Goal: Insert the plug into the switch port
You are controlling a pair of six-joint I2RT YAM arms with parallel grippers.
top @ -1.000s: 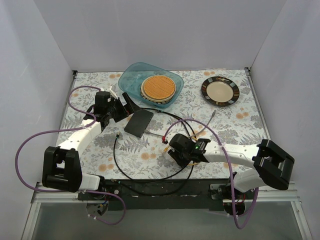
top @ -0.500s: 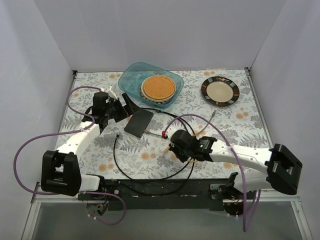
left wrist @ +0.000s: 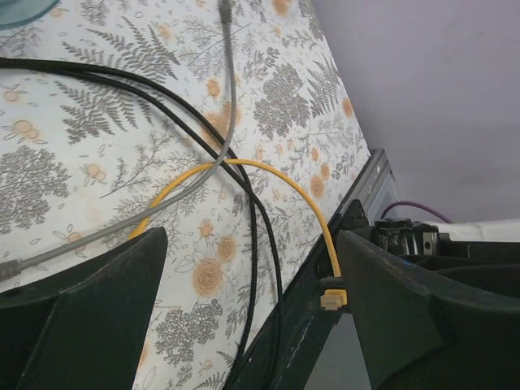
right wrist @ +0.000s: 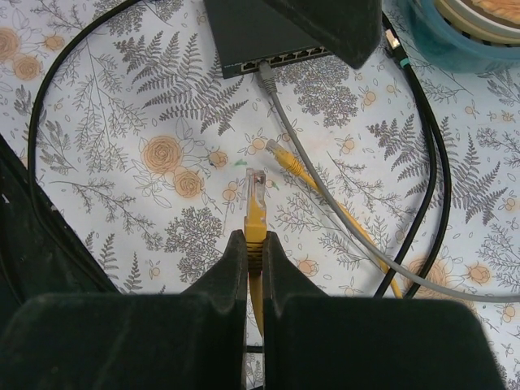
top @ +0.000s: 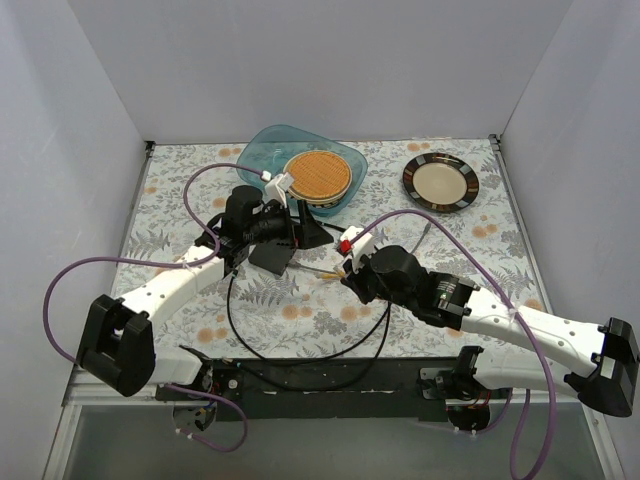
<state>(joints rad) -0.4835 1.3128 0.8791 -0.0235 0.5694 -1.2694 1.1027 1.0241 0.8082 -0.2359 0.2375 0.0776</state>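
White walls [top: 320, 70] stand round a table [top: 500, 255] with a fern-and-flower cover. Right jaws pinch the yellow plug [right wrist: 256, 195]; left jaws are apart.

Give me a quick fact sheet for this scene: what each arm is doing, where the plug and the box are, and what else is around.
Right gripper: shut on the yellow plug
Plug: tip points toward the switch, apart from it, not inserted
Switch: flat on the table, port row facing the plug
Ports: a grey cable sits in one
Left gripper: open, well above the table
Loose: a second yellow plug lying on the table
Far side: teal bowl, dark-rimmed plate
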